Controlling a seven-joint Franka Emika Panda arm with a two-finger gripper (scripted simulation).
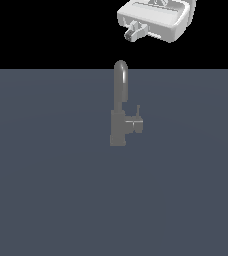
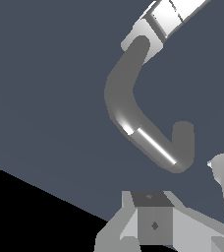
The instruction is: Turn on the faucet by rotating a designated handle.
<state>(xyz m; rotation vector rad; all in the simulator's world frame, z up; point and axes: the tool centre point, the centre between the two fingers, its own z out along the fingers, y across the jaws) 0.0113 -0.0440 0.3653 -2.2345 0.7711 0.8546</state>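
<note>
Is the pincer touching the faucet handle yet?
Apart. In the exterior view the pincer hangs high above the faucet, with clear open space between it and the handle.

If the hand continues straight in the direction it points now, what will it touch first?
Most likely the arched spout of the faucet: the wrist view shows it ahead of the hand, which hangs high above. The handle sits lower, at the side. Depth is uncertain.
</note>
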